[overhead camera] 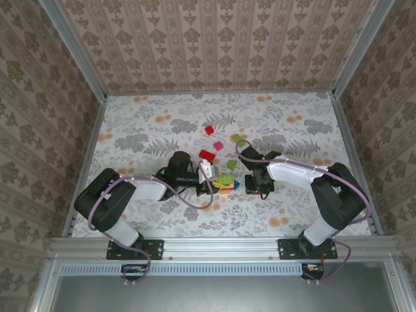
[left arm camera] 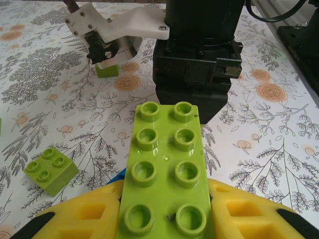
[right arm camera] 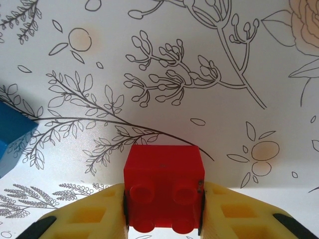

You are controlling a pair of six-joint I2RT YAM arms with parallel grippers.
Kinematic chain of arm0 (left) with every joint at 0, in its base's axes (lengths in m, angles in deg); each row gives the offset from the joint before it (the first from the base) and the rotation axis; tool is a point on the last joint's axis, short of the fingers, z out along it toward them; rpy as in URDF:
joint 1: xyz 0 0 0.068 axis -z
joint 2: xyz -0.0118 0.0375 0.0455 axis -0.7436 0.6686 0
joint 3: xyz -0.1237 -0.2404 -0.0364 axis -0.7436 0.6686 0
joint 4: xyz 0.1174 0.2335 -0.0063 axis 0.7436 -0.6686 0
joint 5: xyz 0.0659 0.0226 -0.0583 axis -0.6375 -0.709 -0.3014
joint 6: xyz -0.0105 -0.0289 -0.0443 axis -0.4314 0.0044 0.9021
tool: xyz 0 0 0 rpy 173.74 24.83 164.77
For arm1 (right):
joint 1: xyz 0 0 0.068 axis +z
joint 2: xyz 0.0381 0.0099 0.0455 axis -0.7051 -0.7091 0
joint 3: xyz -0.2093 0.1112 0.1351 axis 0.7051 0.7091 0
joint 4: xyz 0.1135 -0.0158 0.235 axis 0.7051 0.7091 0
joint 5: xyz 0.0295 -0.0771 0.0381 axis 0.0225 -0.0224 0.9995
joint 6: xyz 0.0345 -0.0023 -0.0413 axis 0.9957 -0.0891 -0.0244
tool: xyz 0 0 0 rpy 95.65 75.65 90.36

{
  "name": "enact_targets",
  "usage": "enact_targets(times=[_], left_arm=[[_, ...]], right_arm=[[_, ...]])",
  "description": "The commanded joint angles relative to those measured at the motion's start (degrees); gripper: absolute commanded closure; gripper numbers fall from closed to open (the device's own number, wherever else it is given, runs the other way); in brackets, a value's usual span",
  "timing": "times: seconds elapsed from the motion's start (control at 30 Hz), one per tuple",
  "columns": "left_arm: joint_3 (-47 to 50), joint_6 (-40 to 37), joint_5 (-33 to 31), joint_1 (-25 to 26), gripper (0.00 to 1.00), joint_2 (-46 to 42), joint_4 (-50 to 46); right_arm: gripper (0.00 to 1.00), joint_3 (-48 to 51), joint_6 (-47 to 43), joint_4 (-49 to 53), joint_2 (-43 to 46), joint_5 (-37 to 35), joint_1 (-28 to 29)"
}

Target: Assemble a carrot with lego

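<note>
Bricks look poised for joining near the tabletop (overhead camera: 143,123) middle: left gripper (left arm camera: 167,211) pinches a green brick (left arm camera: 164,164), right gripper (right arm camera: 163,211) pinches a red brick (right arm camera: 163,174).

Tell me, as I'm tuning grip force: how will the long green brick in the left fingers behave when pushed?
The long green brick looks like rigid moulded plastic, so it probably won't flex. Its glossy surface may slip between the yellow fingers if pushed hard. Being boxy, it's unlikely to roll.
</note>
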Motion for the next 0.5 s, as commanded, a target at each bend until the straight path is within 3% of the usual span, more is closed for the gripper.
enact_targets(times=[0.0, 0.23, 0.47], left_arm=[[0.4, -1.7, 0.0, 0.5, 0.63, 2.3, -5.9], [0.4, -1.7, 0.0, 0.5, 0.63, 2.3, -6.0], [0.4, -1.7, 0.1, 0.5, 0.63, 2.3, -5.9]], right_arm=[[0.68, -2.3, -0.9, 4.8, 2.2, -0.2, 0.3], [0.68, -13.1, -2.9, 14.4, 6.0, -0.8, 2.0], [0.69, -22.7, -3.0, 18.9, 4.1, 0.0, 5.5]])
